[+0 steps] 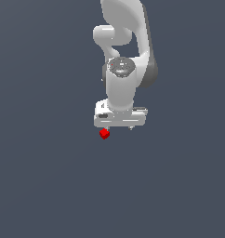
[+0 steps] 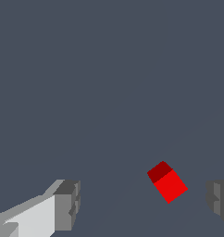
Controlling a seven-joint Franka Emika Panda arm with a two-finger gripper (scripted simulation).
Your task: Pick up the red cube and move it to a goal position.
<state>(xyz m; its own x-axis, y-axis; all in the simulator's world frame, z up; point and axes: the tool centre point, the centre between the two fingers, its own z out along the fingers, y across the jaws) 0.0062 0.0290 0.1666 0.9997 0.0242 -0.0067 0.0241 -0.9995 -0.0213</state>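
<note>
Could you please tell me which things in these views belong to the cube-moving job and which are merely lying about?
Belongs to the job:
- red cube
- gripper, jaws apart, cube between them but untouched in the wrist view

Lying about:
- nothing else shows; no goal marker is visible

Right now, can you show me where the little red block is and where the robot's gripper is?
red cube (image 2: 168, 182): wrist view, on its bright red face.
red cube (image 1: 104, 134): exterior view, on its middle.
gripper (image 2: 141, 203): wrist view, the open gap midway between its two grey fingertips.

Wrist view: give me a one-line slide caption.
Open gripper with the red cube between its fingers, nearer one and touching neither.
</note>
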